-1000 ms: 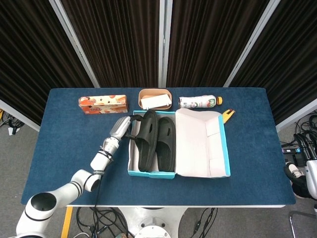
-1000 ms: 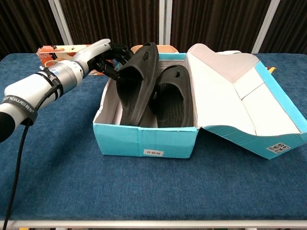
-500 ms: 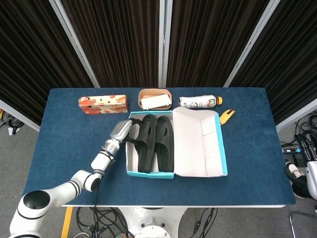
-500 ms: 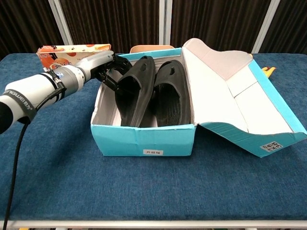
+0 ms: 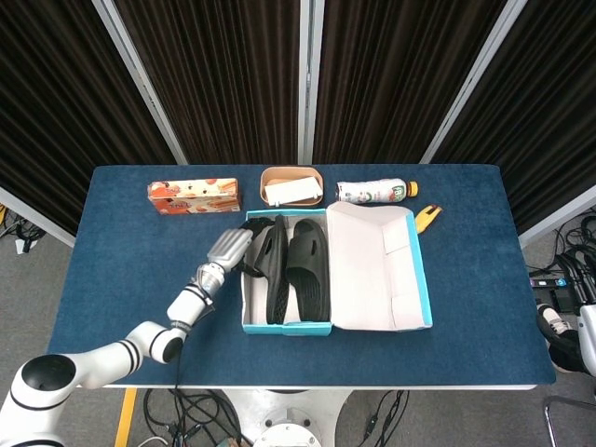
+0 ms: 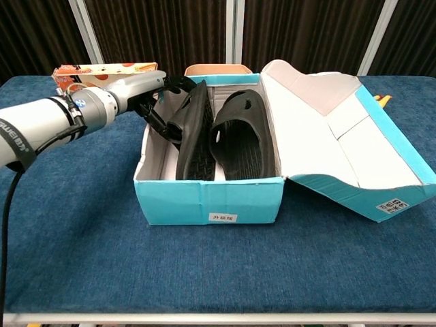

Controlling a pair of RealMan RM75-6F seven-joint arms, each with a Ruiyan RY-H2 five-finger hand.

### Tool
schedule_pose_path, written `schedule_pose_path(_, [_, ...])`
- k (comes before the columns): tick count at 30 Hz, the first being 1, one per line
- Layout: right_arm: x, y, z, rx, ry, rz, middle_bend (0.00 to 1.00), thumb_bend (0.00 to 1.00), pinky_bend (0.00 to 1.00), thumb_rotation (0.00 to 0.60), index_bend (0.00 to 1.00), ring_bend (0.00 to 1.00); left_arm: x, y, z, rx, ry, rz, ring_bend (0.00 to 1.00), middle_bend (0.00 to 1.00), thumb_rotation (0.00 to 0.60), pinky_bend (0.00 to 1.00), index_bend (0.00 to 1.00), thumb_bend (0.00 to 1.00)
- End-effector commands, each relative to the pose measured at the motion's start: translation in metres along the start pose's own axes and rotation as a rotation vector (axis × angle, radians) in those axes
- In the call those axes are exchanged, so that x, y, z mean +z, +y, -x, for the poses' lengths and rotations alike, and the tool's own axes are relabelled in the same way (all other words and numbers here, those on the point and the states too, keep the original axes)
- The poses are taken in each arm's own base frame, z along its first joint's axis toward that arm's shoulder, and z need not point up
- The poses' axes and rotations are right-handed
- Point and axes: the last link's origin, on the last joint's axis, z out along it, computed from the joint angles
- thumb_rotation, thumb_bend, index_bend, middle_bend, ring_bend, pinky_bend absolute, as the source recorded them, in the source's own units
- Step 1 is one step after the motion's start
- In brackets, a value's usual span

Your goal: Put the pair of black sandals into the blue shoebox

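The blue shoebox (image 5: 284,326) (image 6: 208,201) stands mid-table, its white-lined lid (image 5: 377,270) (image 6: 340,136) folded open to the right. Both black sandals are inside it. The right one (image 5: 309,270) (image 6: 244,136) lies flat, sole down. The left one (image 5: 276,275) (image 6: 194,136) stands on its edge against the box's left wall. My left hand (image 5: 233,250) (image 6: 146,92) reaches over that wall and grips the tilted sandal at its upper edge, dark fingers wrapped around it. My right hand shows at the right edge of the head view.
Along the table's back edge lie an orange carton (image 5: 194,196) (image 6: 102,70), a brown bowl (image 5: 291,184) holding a white card, and a bottle (image 5: 372,191) on its side. A yellow object (image 5: 426,215) sits behind the lid's far corner.
The left sandal has turned from leaning to standing on its edge, deeper in the box. My left hand followed it, and the box shifted slightly on the table.
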Motion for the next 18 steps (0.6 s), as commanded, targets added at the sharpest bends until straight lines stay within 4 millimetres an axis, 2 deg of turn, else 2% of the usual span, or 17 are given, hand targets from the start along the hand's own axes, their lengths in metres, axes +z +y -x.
schedule_pose_path(1, [-0.001, 0.001, 0.0, 0.002, 0.001, -0.001, 0.11, 0.15, 0.08, 0.6, 0.01, 0.0, -0.005, 0.003, -0.009, 0.087, 0.002, 0.022, 0.0, 0.06, 0.6, 0.22, 0.09, 0.0])
schedule_pose_path(8, [-0.002, 0.003, -0.001, 0.006, 0.004, -0.003, 0.11, 0.16, 0.08, 0.6, 0.01, 0.0, -0.019, 0.011, -0.04, 0.303, -0.03, 0.029, 0.0, 0.04, 0.6, 0.19, 0.09, 0.0])
schedule_pose_path(13, [-0.003, 0.004, 0.0, 0.007, 0.004, -0.004, 0.11, 0.16, 0.08, 0.6, 0.01, 0.0, -0.037, 0.028, -0.066, 0.325, -0.019, 0.042, 0.0, 0.04, 0.6, 0.19, 0.1, 0.0])
schedule_pose_path(18, [-0.002, 0.003, 0.001, 0.011, 0.002, -0.009, 0.11, 0.16, 0.08, 0.6, 0.01, 0.0, -0.037, 0.049, -0.066, 0.268, -0.044, 0.095, 0.0, 0.14, 0.6, 0.19, 0.23, 0.0])
